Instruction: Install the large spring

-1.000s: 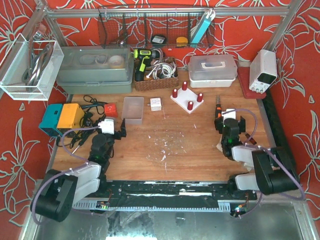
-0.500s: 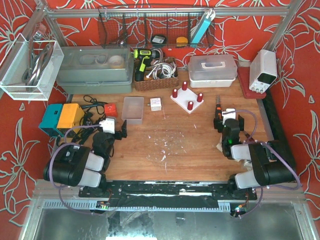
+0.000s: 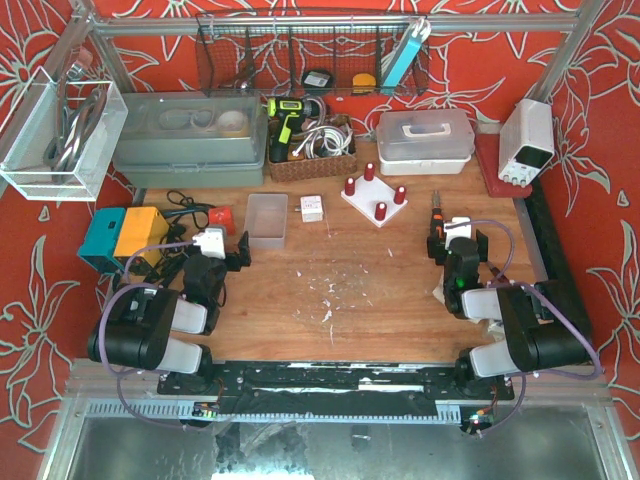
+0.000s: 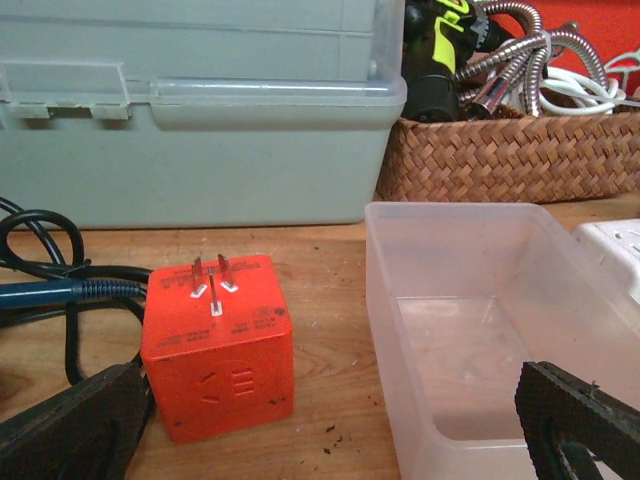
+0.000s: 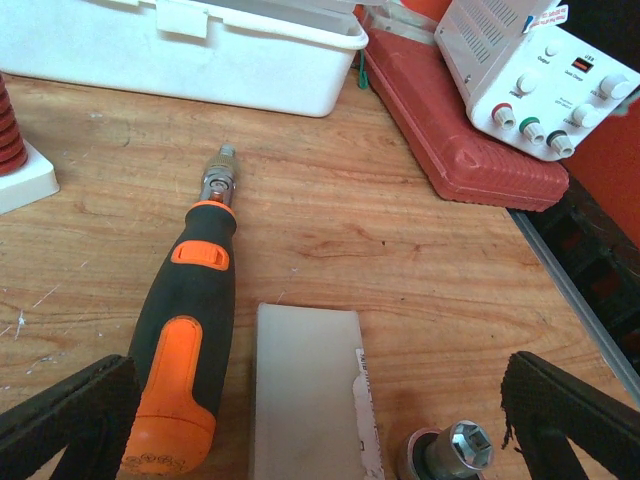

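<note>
While the left gripper (image 4: 325, 430) and the right gripper (image 5: 320, 420) both gape wide and hold nothing, four red springs (image 3: 369, 172) stand upright on the white base (image 3: 362, 200); which one is large I cannot tell. Left of that base lies a clear tray (image 3: 265, 218), and right of it an orange screwdriver (image 5: 185, 340).

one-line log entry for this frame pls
left gripper: open, facing orange plug cube | right gripper: open, facing orange screwdriver | red springs: on white board, not gripped
</note>
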